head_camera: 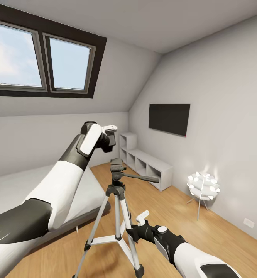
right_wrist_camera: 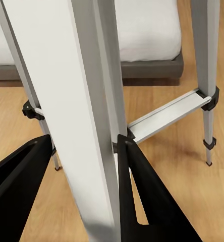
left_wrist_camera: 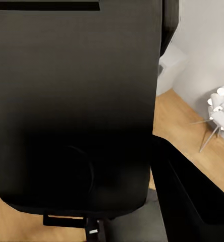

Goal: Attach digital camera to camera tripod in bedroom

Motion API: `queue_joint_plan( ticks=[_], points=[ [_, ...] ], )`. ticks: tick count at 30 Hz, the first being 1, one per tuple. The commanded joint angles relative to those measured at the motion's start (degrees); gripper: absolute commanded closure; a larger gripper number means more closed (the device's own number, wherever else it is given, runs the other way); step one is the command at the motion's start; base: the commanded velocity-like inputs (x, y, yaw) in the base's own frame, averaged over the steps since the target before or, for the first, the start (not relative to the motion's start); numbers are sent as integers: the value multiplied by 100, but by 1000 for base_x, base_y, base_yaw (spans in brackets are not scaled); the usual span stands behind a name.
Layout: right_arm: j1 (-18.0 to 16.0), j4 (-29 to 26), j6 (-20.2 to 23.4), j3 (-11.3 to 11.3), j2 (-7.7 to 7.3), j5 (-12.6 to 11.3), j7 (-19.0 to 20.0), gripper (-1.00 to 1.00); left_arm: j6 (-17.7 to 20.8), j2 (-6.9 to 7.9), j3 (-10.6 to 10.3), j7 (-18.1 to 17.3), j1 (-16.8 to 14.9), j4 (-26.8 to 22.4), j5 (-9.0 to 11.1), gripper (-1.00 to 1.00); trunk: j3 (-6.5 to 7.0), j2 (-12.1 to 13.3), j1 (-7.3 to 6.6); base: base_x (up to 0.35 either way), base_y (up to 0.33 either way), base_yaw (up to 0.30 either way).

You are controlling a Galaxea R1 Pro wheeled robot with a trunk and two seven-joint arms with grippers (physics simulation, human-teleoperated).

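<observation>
My left gripper (head_camera: pixel 107 135) is raised and shut on the digital camera (head_camera: pixel 110 140), a small black body hanging a little above the camera tripod (head_camera: pixel 117 193). In the left wrist view the camera's dark back (left_wrist_camera: pixel 76 101) sits close in front of the lens, with one black finger (left_wrist_camera: pixel 192 196) beside it. The tripod's black pan head (head_camera: pixel 116 166) and side handle (head_camera: pixel 142 177) stand directly under the camera, apart from it. My right gripper (head_camera: pixel 138 228) is low and shut on a silver tripod leg (right_wrist_camera: pixel 76 101), with a finger (right_wrist_camera: pixel 140 196) against each side of it.
The low grey bed (head_camera: pixel 12 193) lies left of and behind the tripod. A white shelf unit (head_camera: pixel 147 164) and a wall screen (head_camera: pixel 169 118) stand at the far wall. A lit white floor lamp (head_camera: pixel 203 185) is at the right. Skylights (head_camera: pixel 39 58) sit in the sloped ceiling.
</observation>
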Motion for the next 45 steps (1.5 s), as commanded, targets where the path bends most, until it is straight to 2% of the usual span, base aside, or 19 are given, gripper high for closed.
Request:
queue_joint_plan(
  ticks=[1, 5, 8, 11, 12, 13, 21, 27, 34, 36, 37, 38, 39, 40, 41, 42, 43, 44, 45],
  points=[
    [-1, 1, -26, -1, 0, 34, -1, 100, 3, 1, -13, 88, -3, -17, 25, 100, -3, -4, 2, 0, 0, 0],
    [-1, 1, -23, -3, 0, 32, -37, 100, -1, 1, -19, 353, -3, -45, -30, 100, -3, -4, 2, 0, 0, 0],
    [-1, 1, -20, -3, 0, 28, -75, 100, -2, -11, -23, 788, -3, -65, -47, 100, -3, -4, 2, 0, 0, 0],
    [-1, 1, -18, -3, 0, 26, -94, 100, -2, -26, -27, 1513, -3, -73, -39, 100, -3, -4, 2, 0, 0, 0],
    [-1, 1, -18, -3, 0, 24, -101, 100, -3, -32, -27, 2117, -3, -75, 4, 100, -3, -4, 2, 0, 0, 0],
    [-1, 1, -18, -3, 0, 24, -102, 100, -5, -31, -27, 2236, -3, -80, 21, 100, -3, -4, 2, 0, 0, 0],
    [-1, 1, -17, -2, 0, 28, -104, 100, -39, -26, -46, 2450, -3, -79, 7, 100, -3, -4, 2, 0, 0, 0],
    [-1, 1, -17, -3, 0, 33, -103, 100, -911, -23, -151, 2420, -3, -17, 43, 100, -3, -4, 2, 0, 0, 0],
    [-1, 1, -17, 2, 0, 34, -99, 100, -1197, -3, -232, 2121, -3, -50, 36, 100, -3, -4, 2, 0, 0, 0],
    [-1, 1, -17, 1, 0, 34, -102, 100, -1228, 15, -310, 1661, -3, -72, 17, 100, -3, -4, 2, 0, 0, 0],
    [-1, 1, -17, 3, 0, 34, -103, 100, -1250, 131, -539, 536, -3, -77, -14, 100, -3, -4, 2, 0, 0, 0],
    [-1, 1, -17, 4, 0, 34, -103, 100, -1262, 226, -658, -61, -3, -76, -24, 100, -3, -4, 2, 0, 0, 0],
    [-1, 1, -17, 5, 0, 34, -103, 100, -1268, 286, -717, -380, -3, -77, -30, 100, -3, -4, 2, 0, 0, 0],
    [-1, 1, -17, 5, 0, 34, -104, 100, -1284, 434, -830, -1051, -3, -78, -39, 100, -3, -4, 2, 0, 0, 0],
    [-1, 1, -17, 5, 0, 34, -104, 100, -1299, 516, -879, -1396, -3, -76, -43, 100, -3, -4, 2, 0, 0, 0],
    [-1, 1, -17, 5, 0, 34, -104, 100, -1352, 686, -953, -2082, -3, -56, -49, 100, -3, -4, 2, 0, 0, 0],
    [-1, 1, -17, 5, 0, 34, -104, 100, -1393, 771, -980, -2423, -3, -40, -53, 100, -3, -4, 2, 0, 0, 0],
    [-1, 1, -17, 5, 0, 34, -104, 100, -1508, 935, -1020, -3082, -3, -8, -53, 100, -3, -4, 2, 0, 0, 0],
    [-1, 1, -17, 6, 0, 34, -104, 100, -1583, 1017, -1035, -3388, -3, 13, -51, 100, -3, -4, 2, 0, 0, 0]
  ],
)
